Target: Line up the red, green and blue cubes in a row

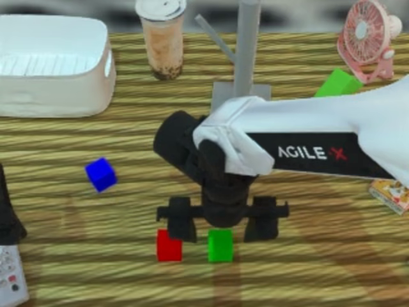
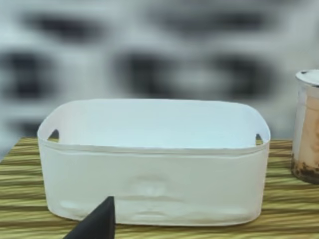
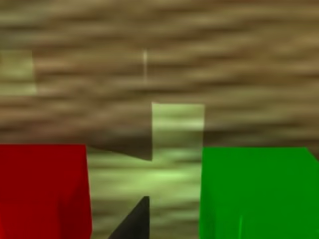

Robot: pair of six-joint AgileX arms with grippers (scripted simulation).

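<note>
Our right gripper [image 1: 220, 225] hangs spread wide above the red cube [image 1: 169, 245] and green cube [image 1: 220, 245], which stand near each other with a gap between. The blue cube [image 1: 101, 174] lies well apart to the left, seen only from the top view. Our left gripper [image 1: 7, 220] is cut off at the left edge; whether it is spread, we cannot tell.

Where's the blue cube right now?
In the top view the blue cube sits alone on the table's left side, up and left of the red cube and green cube, below the white bin.
</note>
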